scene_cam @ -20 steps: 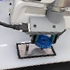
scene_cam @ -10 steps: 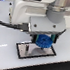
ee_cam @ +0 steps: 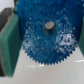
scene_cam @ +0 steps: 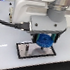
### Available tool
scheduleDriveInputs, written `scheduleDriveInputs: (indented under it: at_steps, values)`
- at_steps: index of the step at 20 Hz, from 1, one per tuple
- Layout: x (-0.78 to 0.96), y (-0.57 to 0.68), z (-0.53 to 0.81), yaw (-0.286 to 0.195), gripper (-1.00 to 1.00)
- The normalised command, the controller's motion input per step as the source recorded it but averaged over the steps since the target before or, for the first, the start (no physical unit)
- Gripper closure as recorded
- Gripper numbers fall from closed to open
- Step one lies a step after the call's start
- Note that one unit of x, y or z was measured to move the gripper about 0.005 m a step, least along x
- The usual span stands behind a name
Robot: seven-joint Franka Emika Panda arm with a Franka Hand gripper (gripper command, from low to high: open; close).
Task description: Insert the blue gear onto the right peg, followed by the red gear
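Gripper (scene_cam: 43,42) is clamped on the round bright blue toothed plastic gear (ee_cam: 46,35), held between green pads (ee_cam: 9,46) over the black-framed pale plate (scene_cam: 25,51).

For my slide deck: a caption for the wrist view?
Blue gear held between the gripper's green fingers, seen close up from above.

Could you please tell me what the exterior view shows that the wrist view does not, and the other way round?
Only the exterior view shows the black-framed plate on the white table, the white arm above it, and a black cable.

Only the wrist view shows, close up, the open centre of the hub, the teeth around the rim, and the green pads pressing both sides.

Both show the blue gear held in the gripper jaws. Neither shows the red gear.
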Motion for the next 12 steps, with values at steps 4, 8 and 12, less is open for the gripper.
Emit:
scheduleDriveInputs:
  at_steps: [4,8,12]
  values:
    - [0.17,0.01,0.07,0.000,1.00]
    - [0.20,-0.05,0.03,0.000,1.00]
    - [0.17,0.00,0.03,0.000,1.00]
